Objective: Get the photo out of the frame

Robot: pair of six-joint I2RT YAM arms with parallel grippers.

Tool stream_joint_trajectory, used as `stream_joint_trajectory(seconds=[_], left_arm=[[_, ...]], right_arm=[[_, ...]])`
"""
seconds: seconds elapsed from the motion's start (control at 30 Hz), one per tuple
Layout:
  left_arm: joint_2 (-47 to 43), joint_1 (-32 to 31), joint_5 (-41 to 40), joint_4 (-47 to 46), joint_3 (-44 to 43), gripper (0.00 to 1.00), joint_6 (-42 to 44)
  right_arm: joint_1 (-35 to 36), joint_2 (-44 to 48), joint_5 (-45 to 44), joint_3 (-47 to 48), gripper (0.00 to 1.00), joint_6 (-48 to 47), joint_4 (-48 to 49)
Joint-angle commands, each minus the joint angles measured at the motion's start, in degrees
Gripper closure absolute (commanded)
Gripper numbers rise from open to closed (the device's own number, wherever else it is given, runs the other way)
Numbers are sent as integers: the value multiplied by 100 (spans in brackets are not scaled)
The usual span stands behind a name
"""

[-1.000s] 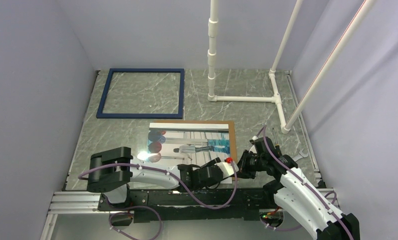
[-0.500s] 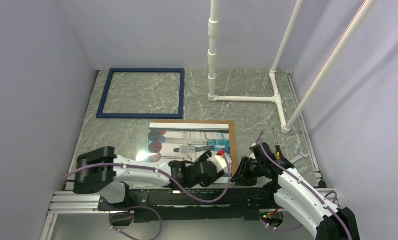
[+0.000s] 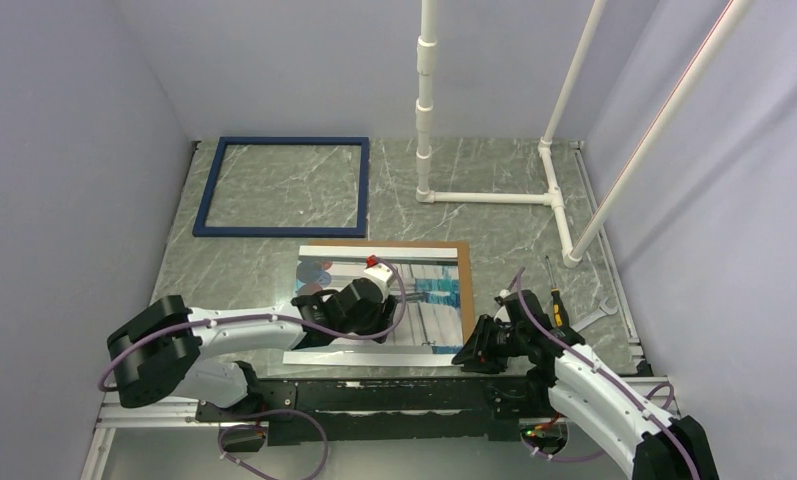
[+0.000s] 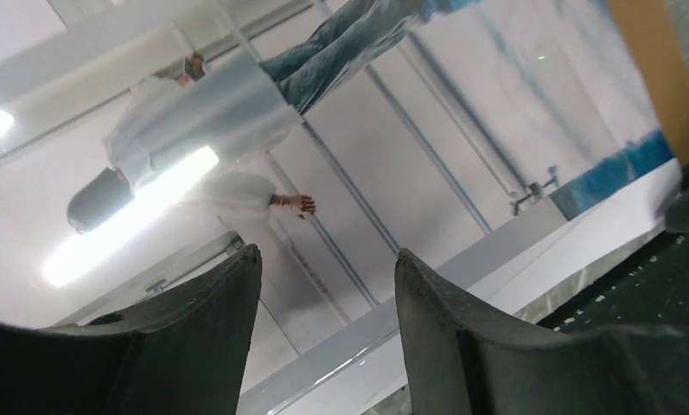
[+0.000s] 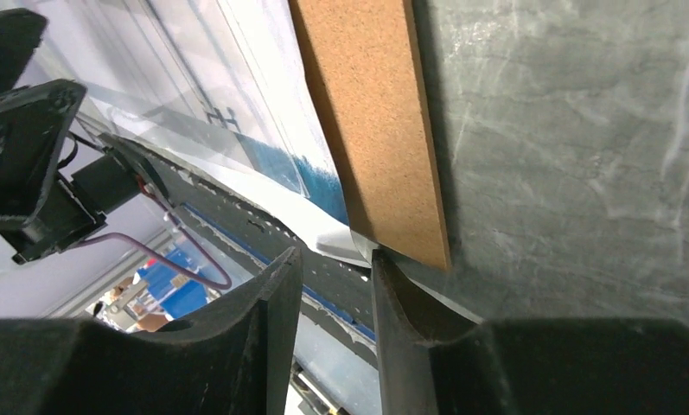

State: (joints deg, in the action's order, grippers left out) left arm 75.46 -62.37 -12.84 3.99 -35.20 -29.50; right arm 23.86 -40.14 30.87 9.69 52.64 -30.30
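Because your right gripper point(image 5: 336, 259) sits at the near right corner of the photo point(image 3: 429, 285), with its jaws only narrowly parted and nothing visibly pinched between them, that corner is where trouble most likely starts. The white print edge curls there just past the brown board point(image 5: 371, 112), right by the table's near rail. If you close now you may catch the print alone and crease it, or catch the board alone and drag it out from under the print. A pull toward you could tip the whole stack off the near edge.

Further in, your left gripper point(image 4: 328, 255) hangs low over the middle of the photo, fingers spread and empty. Pressing down there could scuff the glossy face. Glare on that face also hides detail, so judging height from the wrist view is risky. If both arms act at once, one pinning and one pulling, the print may buckle between them.

A screwdriver point(image 3: 557, 308) lies just right of your right arm, and a wide swing could knock it.

Far left, the frame point(image 3: 294, 142) lies flat with bare table point(image 3: 494, 170) showing through it. The photo is just outside it, so the removal itself looks done.
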Motion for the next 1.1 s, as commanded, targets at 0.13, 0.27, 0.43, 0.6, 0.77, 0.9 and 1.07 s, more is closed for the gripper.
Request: stream_joint_trajectory(seconds=[0.13,0.27,0.43,0.6,0.77,0.9,1.07], left_arm=[[289,240,439,-42,118,42,-792],[380,260,464,27,109,43,-847],[449,278,488,75,77,43,-821],[439,287,502,43,96,44,-830],[409,286,527,16,107,44,-837],[382,287,528,20,120,44,-839],[350,287,545,10,136,44,-850]], right_arm=[[-6,533,-195,-300,61,283,479],[-3,793,-178,-245,61,395,567],[-2,877,-276,-98,61,352,526],[-11,742,-401,-104,65,312,582],[-5,783,-483,-190,66,333,741],[-14,741,-502,-329,68,451,975],[-9,778,-442,-546,77,641,1493]])
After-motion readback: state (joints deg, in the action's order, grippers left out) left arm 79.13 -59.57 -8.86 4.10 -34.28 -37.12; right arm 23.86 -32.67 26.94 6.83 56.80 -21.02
